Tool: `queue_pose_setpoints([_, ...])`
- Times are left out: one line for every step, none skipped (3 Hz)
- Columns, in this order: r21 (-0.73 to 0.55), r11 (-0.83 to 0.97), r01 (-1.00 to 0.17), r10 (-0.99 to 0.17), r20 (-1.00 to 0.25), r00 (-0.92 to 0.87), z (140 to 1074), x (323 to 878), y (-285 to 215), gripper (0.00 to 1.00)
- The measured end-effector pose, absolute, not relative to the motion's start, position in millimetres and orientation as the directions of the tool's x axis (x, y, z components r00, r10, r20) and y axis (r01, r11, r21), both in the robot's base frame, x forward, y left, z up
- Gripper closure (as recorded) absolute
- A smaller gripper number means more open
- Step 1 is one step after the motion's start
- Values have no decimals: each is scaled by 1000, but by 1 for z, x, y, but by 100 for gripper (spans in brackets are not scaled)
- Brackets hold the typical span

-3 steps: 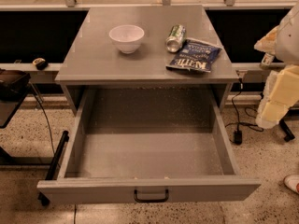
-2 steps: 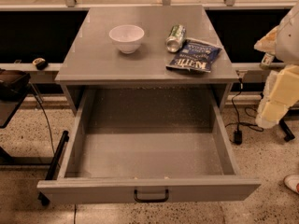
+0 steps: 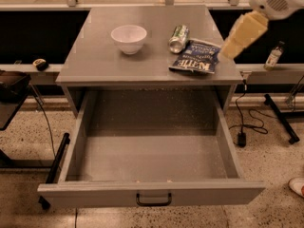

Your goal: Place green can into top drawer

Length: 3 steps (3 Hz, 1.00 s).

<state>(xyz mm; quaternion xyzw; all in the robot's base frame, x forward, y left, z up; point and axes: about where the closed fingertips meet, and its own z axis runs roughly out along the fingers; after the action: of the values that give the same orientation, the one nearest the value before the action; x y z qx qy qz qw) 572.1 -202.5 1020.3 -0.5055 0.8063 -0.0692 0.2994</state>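
Observation:
The green can [image 3: 178, 38] lies on its side on the grey cabinet top, right of centre, touching the far edge of a blue chip bag [image 3: 195, 57]. The top drawer [image 3: 152, 193] is pulled fully open below, and its inside is empty. Its flat front panel carries a small dark handle [image 3: 153, 199]. My gripper [image 3: 241, 36], cream-coloured on a white arm, hangs at the upper right above the cabinet's right edge. It is to the right of the can and apart from it, holding nothing that I can see.
A white bowl [image 3: 128, 38] stands on the cabinet top left of the can. A small bottle [image 3: 273, 56] stands on the ledge at right. Cables [image 3: 247, 122] lie on the floor at right. A dark stand [image 3: 12, 87] is at left. A shoe [image 3: 297, 186] shows at bottom right.
My arm has moved up and to the left, from beside the cabinet's right side to above its right edge, closer to the can. The can, bag, bowl and drawer have not moved.

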Motion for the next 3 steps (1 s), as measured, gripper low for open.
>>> queue_pose_setpoints([-523,606,-600,-792,-469,-391,1054,667,-213,0])
queue_pose_setpoints([-546,676,-496,-737,-513,-440,1082,692,-220,0])
queue_pose_setpoints([-545,677,-496,-736,-514,-440,1082,692,-220,0])
